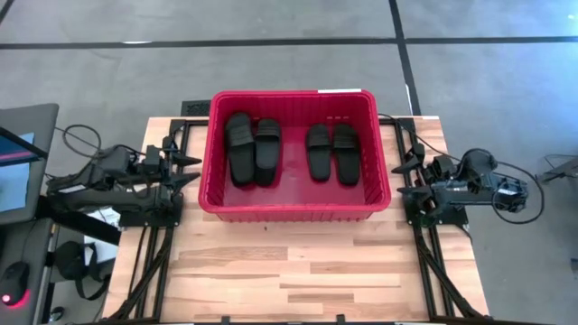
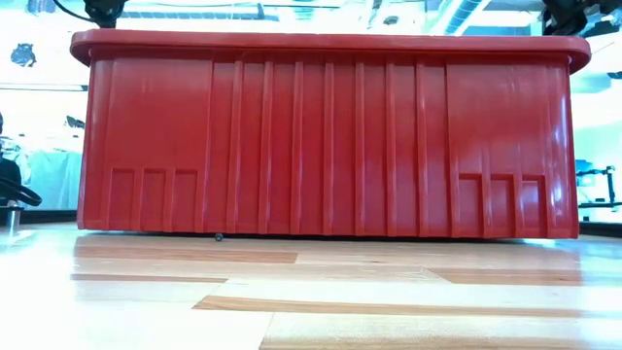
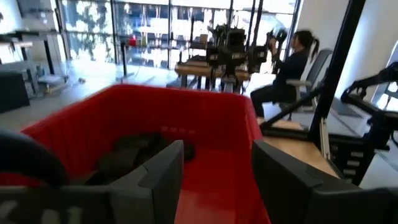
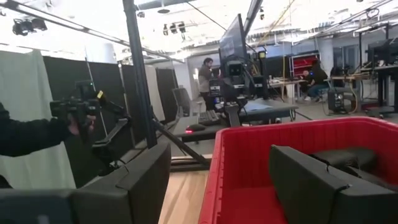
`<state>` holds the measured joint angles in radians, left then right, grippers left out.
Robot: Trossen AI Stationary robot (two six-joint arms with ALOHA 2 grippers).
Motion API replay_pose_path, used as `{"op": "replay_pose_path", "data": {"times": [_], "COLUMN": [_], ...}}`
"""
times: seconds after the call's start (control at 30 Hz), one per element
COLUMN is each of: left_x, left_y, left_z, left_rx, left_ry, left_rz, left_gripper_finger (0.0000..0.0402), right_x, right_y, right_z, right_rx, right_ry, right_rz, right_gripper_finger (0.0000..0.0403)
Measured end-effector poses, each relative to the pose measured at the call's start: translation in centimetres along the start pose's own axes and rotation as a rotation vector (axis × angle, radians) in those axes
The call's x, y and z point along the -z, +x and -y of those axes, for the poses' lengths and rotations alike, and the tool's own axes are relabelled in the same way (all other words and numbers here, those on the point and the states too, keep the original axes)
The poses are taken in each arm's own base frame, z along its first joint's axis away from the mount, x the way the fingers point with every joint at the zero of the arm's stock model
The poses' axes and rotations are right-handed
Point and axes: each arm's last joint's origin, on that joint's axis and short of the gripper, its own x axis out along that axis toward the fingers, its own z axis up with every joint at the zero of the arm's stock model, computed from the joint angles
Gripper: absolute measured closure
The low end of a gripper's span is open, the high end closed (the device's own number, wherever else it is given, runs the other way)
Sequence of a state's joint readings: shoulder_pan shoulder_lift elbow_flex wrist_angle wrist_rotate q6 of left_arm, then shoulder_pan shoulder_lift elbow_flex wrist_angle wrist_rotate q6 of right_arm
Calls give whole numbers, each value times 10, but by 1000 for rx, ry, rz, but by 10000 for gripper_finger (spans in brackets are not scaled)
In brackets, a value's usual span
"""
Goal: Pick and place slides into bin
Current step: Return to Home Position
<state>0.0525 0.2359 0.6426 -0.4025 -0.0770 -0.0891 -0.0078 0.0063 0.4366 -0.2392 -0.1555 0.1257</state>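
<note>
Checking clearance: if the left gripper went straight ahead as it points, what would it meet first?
Probably the bin, at its near side wall; the left gripper points at it, though height is unclear.

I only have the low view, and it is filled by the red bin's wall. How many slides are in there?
Observer: The high view shows four slides lying in the bin, in two side-by-side pairs. Any slides under them would be hidden.
Operator: Are there any out on the table?
Observer: None shows on the table around the bin.
Operator: Where are the arms?
Observer: The left gripper and the right gripper each sit outside the bin on their own side, both open and empty.
</note>
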Motion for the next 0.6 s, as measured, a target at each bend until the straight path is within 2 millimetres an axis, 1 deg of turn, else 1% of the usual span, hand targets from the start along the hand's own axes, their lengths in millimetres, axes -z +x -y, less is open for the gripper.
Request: {"op": "replay_pose_path", "data": {"times": [0.2,0.43,0.6], "left_x": [6,18,20], "left_y": [0,-2,-2], "left_z": [-1,-2,-2], "left_rx": [-7,-16,-18], "left_ry": [4,33,35], "left_rz": [-67,-189,-211], "left_gripper_finger": [226,226,226], "right_x": [0,0,1], "right_y": [0,0,0], "right_z": [0,0,0], "right_rx": [0,0,1], "right_ry": [-2,-2,-1], "right_rz": [-1,-4,-9], "right_gripper_finger": [147,147,147]}}
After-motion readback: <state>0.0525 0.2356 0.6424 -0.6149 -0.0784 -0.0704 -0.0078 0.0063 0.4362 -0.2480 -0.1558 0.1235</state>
